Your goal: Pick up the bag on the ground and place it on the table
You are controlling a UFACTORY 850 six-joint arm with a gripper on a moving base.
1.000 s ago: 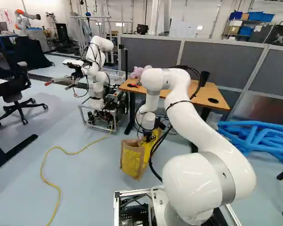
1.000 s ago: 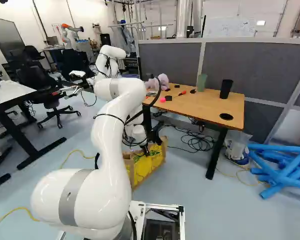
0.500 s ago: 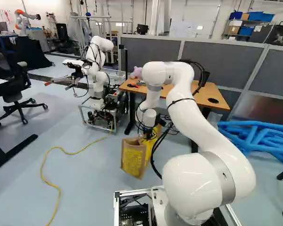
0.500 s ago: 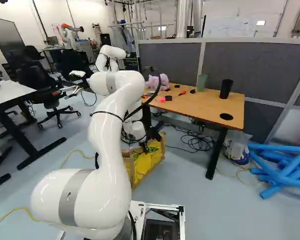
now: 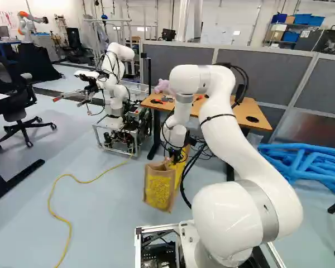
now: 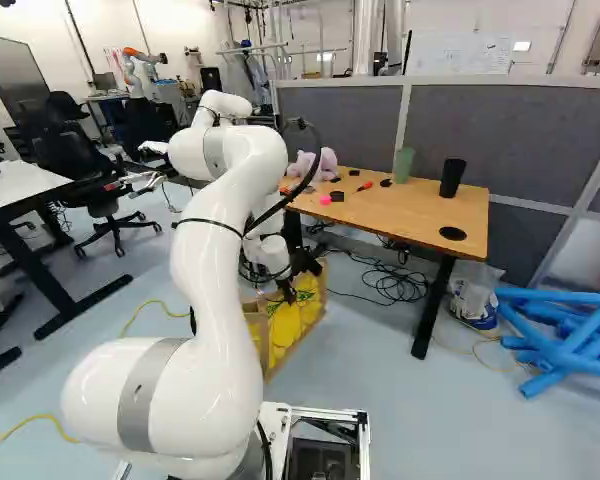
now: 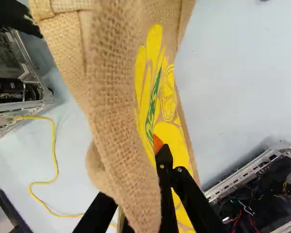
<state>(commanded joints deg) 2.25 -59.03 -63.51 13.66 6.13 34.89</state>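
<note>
My gripper [image 5: 177, 156] is low over the tan burlap bag with yellow print [image 5: 159, 187], at the bag's top edge. In the right base view the gripper [image 6: 287, 291] is partly hidden behind my arm, and the bag [image 6: 298, 325] stands upright. Seen from the wrist, the gripper [image 7: 154, 151] is shut on a fold of the bag [image 7: 106, 92]; the burlap covers one finger, and an orange pad tip shows beside it. Whether the bag's base touches the floor, I cannot tell. Beyond the bag is the wooden table [image 6: 410, 205].
A pink plush toy [image 6: 325, 163], a green cup [image 6: 404, 164] and a black cup [image 6: 452, 178] stand on the table. Another robot [image 5: 118, 84] is beyond the bag to its left. Blue tubes [image 6: 565, 335] lie right of the table; a yellow cable [image 5: 58, 215] crosses the floor.
My arm has risen a little, its wrist moving up and slightly right in the left base view. The bag has turned slightly and its near wall stands straighter. The base has not moved.
</note>
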